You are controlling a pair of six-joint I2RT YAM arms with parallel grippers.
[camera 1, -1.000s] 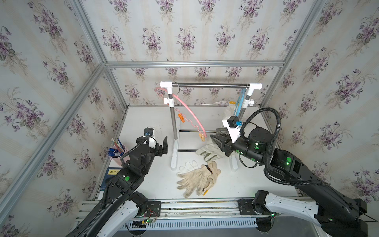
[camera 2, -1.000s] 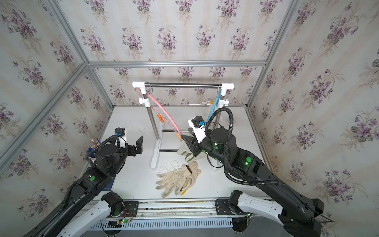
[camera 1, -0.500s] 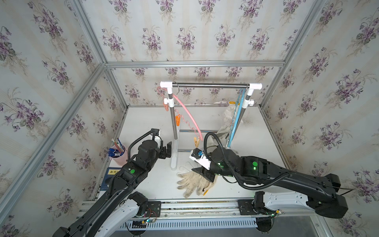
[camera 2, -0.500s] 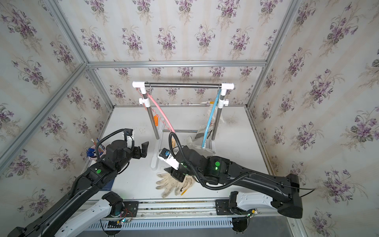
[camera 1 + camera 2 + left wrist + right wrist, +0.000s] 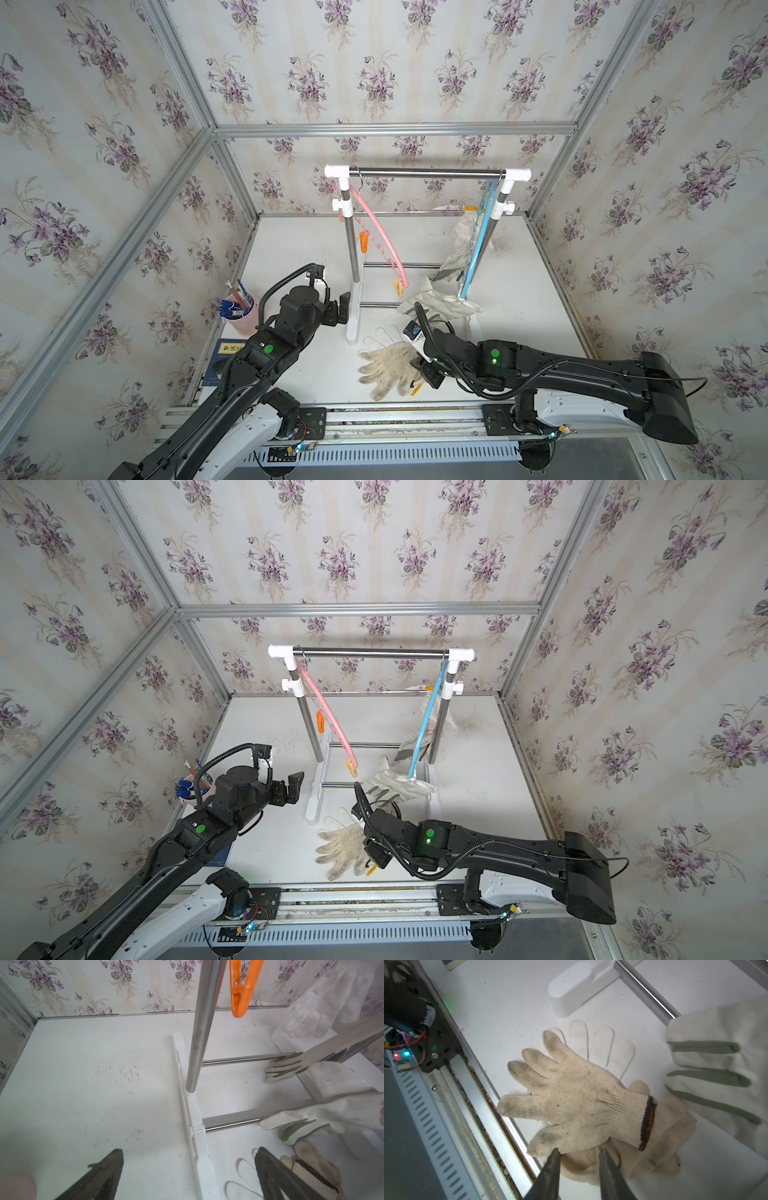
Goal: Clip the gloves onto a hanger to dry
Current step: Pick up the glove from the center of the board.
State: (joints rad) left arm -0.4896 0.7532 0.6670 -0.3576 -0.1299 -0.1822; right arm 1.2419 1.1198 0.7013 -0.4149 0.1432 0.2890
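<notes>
Dirty cream knit gloves lie piled near the table's front edge. The top glove has a red-black cuff edge, and a white knit glove lies under it. My right gripper is low over the pile. Its jaws are narrowed but open, straddling the ribbed cuff of the lower cream glove. A canvas glove with green patches hangs from the blue hanger. The pink hanger carries bare orange clips. My left gripper is wide open and empty beside the rack's left post.
The drying rack stands mid-table, its white foot running between my left jaws. More gloves hang behind the blue hanger. A pink cup of pens and a blue book sit at the left. The front rail lies close to the pile.
My right arm has swung from the blue hanger down to the knit pile, and its jaws have narrowed. The left arm has edged toward the rack's left post, still open.
</notes>
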